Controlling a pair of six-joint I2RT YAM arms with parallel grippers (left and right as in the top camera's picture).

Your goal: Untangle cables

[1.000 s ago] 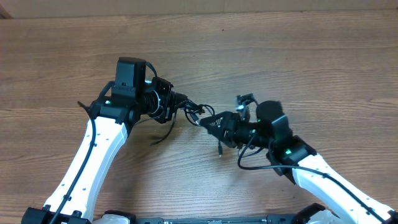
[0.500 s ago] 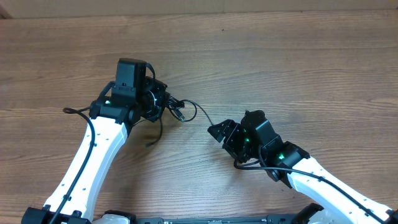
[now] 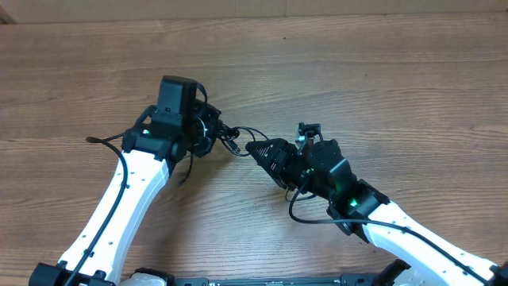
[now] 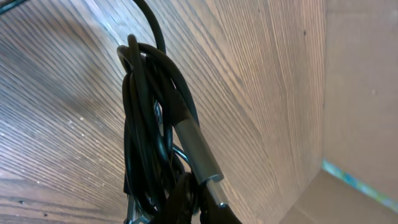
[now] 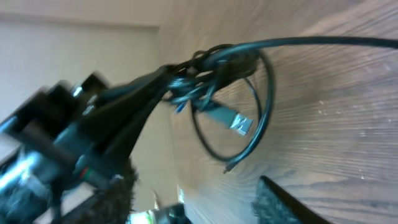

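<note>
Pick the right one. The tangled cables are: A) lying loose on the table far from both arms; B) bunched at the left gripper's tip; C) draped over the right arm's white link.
B: the cables hang knotted from the left gripper, its fingers closed on them.

The cables are bunching near the middle of the table, gripped at their left side by the left gripper. The right gripper is sitting just to their right, slightly nearer the front edge (one strand is arcing between the two). A plug is dangling under the knot.
</note>
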